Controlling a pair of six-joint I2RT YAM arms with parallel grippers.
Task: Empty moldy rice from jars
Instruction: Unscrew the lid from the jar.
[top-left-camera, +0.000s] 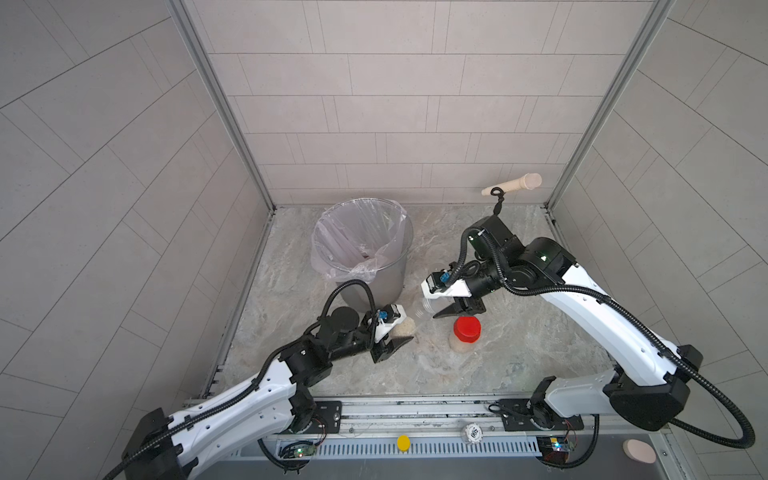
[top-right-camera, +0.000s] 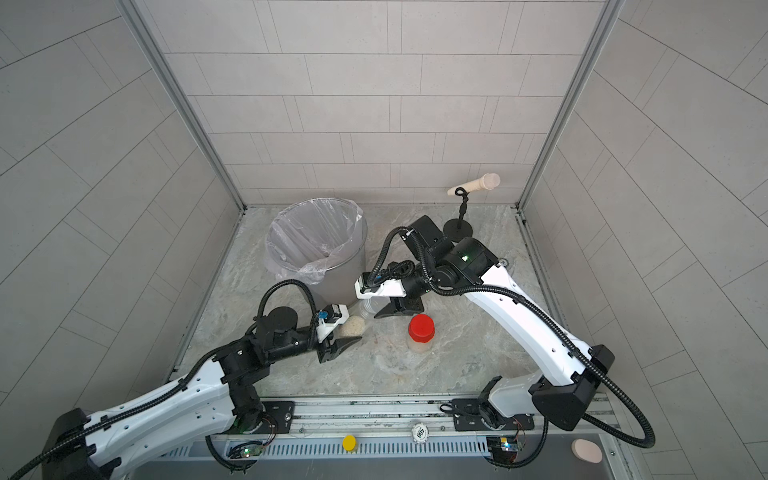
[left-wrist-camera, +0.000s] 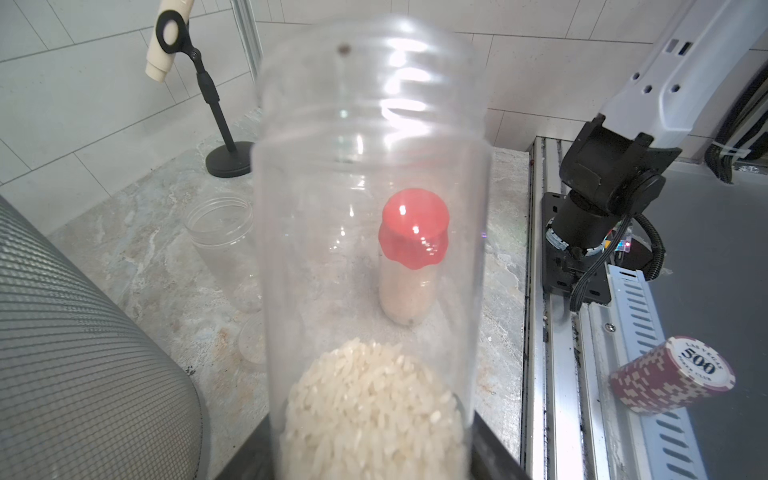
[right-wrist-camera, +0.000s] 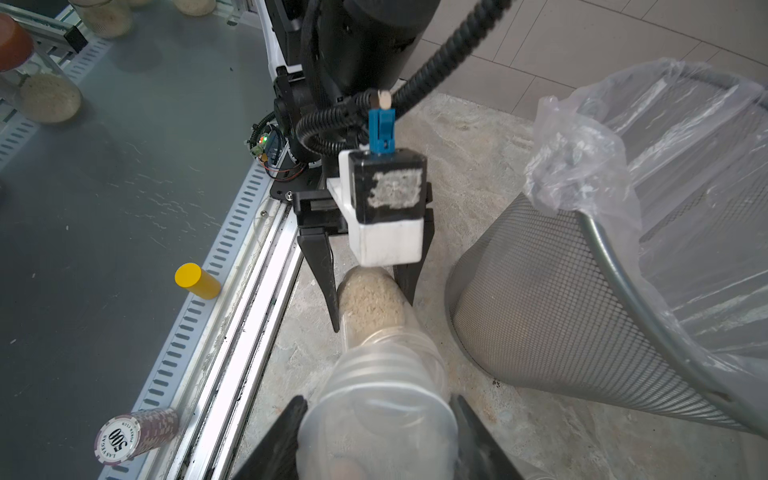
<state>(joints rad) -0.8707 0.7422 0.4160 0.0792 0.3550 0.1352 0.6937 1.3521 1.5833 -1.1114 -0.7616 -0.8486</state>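
A clear jar (right-wrist-camera: 374, 332) lies level above the table, with moldy rice (left-wrist-camera: 374, 407) heaped in its base end. My left gripper (top-left-camera: 405, 332) is shut on that base. My right gripper (right-wrist-camera: 376, 436) is shut on the clear lid (right-wrist-camera: 374, 419) at the jar's mouth. Whether the lid is still threaded on is unclear. A second jar with a red lid (top-left-camera: 466, 332) stands upright just right of both grippers and holds rice. A third clear jar (left-wrist-camera: 220, 237) stands open and empty behind it.
The metal mesh bin (top-left-camera: 365, 249) with a plastic liner stands just behind the left gripper. A small black stand (top-left-camera: 496, 203) holding a beige cylinder is at the back right. Poker chips (top-left-camera: 472, 432) and a yellow cylinder (top-left-camera: 403, 442) sit on the front rail.
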